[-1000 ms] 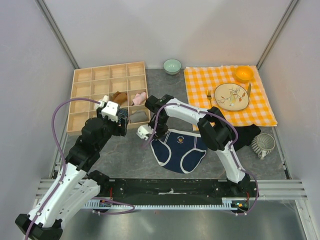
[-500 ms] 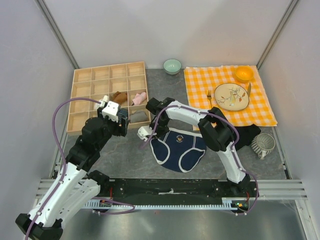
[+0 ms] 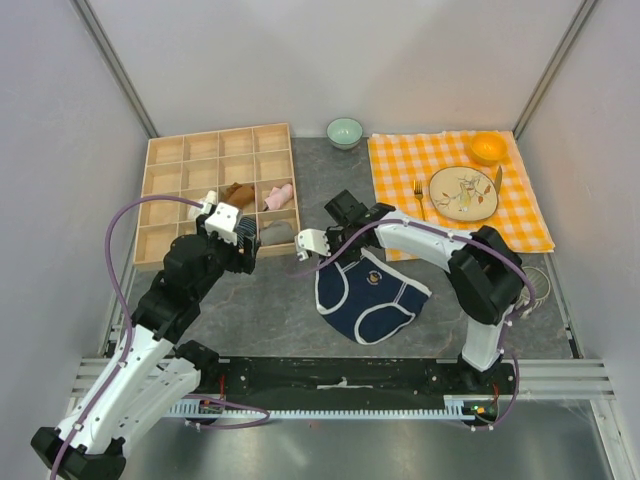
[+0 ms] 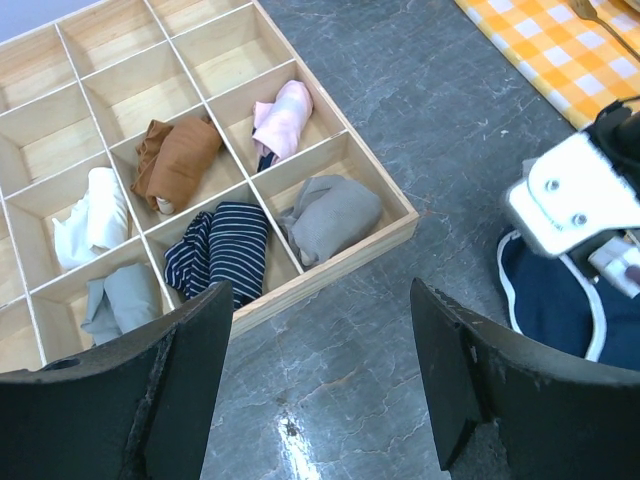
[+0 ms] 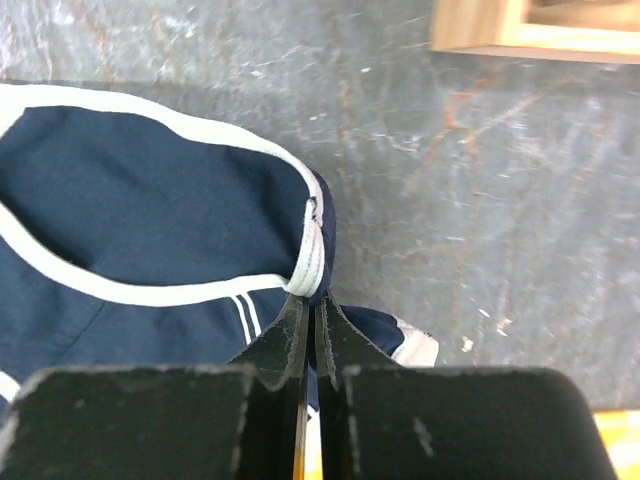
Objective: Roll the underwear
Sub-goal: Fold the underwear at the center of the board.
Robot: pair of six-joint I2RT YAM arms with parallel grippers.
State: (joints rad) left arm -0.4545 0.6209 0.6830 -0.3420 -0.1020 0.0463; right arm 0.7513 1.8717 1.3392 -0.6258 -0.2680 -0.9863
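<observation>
The underwear is navy with white trim and lies spread on the grey table in front of the right arm. My right gripper is at its upper left corner. In the right wrist view that gripper is shut on a bunched fold of the underwear's white-trimmed edge. My left gripper hangs open over bare table by the near right corner of the wooden tray, with nothing between its fingers. The underwear's left edge shows at the right of that view.
The wooden tray at the back left holds rolled garments, among them a striped one and a grey one. A green bowl stands behind. An orange checked cloth carries a plate and an orange bowl.
My right gripper has closed on the underwear's edge. It has moved right with the edge, and the underwear has shifted right and bunched. The right elbow swung right. The left arm is still.
</observation>
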